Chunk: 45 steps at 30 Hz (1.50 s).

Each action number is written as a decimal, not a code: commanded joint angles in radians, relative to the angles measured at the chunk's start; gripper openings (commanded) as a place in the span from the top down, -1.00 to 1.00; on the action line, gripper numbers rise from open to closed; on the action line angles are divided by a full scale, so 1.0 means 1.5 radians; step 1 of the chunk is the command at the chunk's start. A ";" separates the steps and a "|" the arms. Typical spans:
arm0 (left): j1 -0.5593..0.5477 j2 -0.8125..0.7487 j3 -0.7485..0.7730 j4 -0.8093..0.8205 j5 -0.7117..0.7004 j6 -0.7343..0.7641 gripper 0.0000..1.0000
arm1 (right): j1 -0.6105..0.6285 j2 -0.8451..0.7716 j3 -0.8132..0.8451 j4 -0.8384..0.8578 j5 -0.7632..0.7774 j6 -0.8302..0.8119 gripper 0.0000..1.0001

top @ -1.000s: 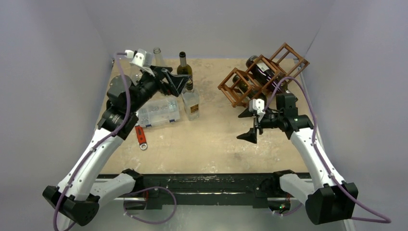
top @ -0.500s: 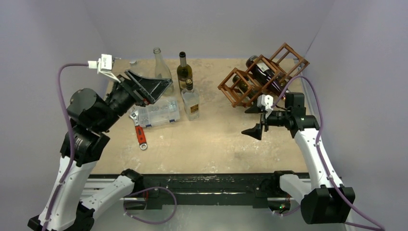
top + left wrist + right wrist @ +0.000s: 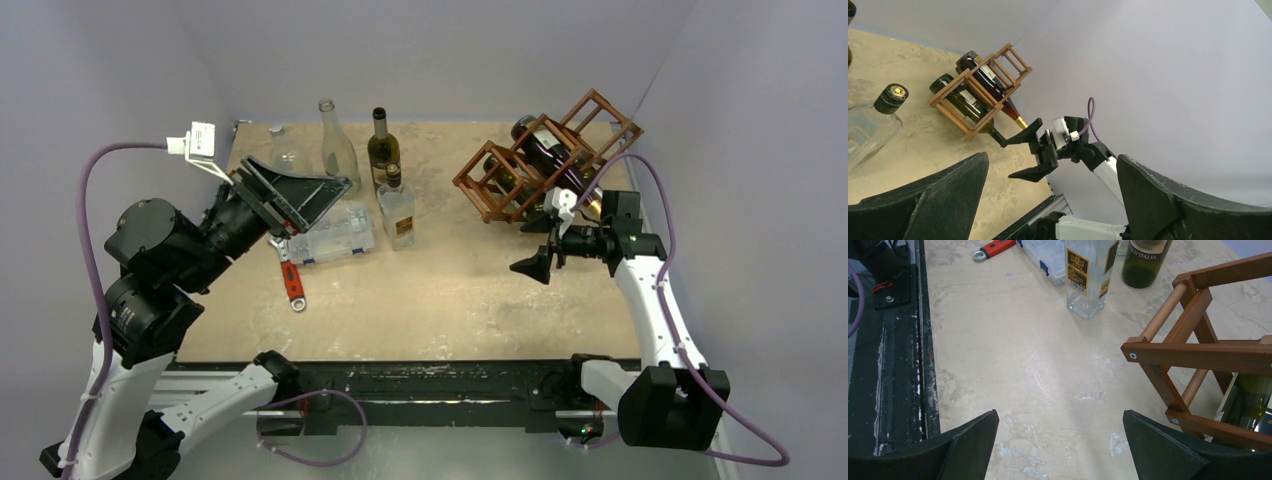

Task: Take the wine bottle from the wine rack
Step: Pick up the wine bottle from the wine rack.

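The left gripper (image 3: 318, 205) is hovering raised, jaws spread wide and empty; the right gripper (image 3: 525, 246) is hovering lower, jaws equally wide.

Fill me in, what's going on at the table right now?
Neither arm holds anything. The right gripper, open, sits just in front of the rack, close to the necks of the two bottles lying in it. The left gripper, also open, hangs on the left side near the plastic box. No bottle is out of the rack yet.
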 commanded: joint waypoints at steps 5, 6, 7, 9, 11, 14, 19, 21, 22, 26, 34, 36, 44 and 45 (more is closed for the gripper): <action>-0.006 0.003 0.013 -0.003 -0.019 -0.015 -1.00 | -0.010 -0.011 0.022 -0.012 -0.013 0.001 -0.98; -0.006 0.006 0.008 0.006 -0.008 -0.015 -1.00 | -0.010 -0.013 0.023 -0.012 -0.013 0.001 -0.98; -0.006 0.010 0.008 0.012 -0.002 -0.011 -1.00 | -0.010 -0.014 0.024 -0.013 -0.012 0.001 -0.98; -0.006 0.014 -0.001 0.024 -0.001 0.015 -1.00 | -0.011 -0.017 0.028 -0.014 -0.009 0.000 -0.98; -0.005 0.006 -0.035 0.058 -0.012 0.061 -1.00 | -0.012 -0.022 0.037 -0.028 -0.012 -0.018 -0.98; -0.006 -0.013 -0.111 0.129 0.005 0.162 -1.00 | -0.019 -0.035 0.062 -0.046 -0.006 -0.024 -0.98; 0.024 -0.050 -0.265 0.264 0.171 0.349 -1.00 | -0.037 -0.067 0.109 -0.052 0.042 0.026 -0.98; 0.031 -0.062 -0.321 0.321 0.224 0.395 -1.00 | -0.038 -0.074 0.127 -0.025 0.090 0.087 -0.98; 0.033 -0.065 -0.343 0.335 0.239 0.403 -1.00 | -0.039 -0.074 0.138 -0.011 0.119 0.123 -0.98; 0.045 -0.056 -0.387 0.336 0.271 0.429 -1.00 | -0.040 -0.053 0.198 0.015 0.244 0.209 -0.98; 0.048 -0.063 -0.435 0.357 0.270 0.432 -1.00 | -0.096 0.045 0.284 -0.009 0.288 0.188 -0.98; 0.047 -0.057 -0.434 0.355 0.270 0.431 -1.00 | -0.110 0.067 0.287 -0.003 0.301 0.164 -0.98; 0.048 -0.043 -0.432 0.349 0.268 0.430 -1.00 | -0.163 0.203 0.342 0.006 0.345 0.080 -0.98; 0.048 -0.043 -0.432 0.348 0.268 0.430 -1.00 | -0.164 0.221 0.347 0.005 0.346 0.065 -0.98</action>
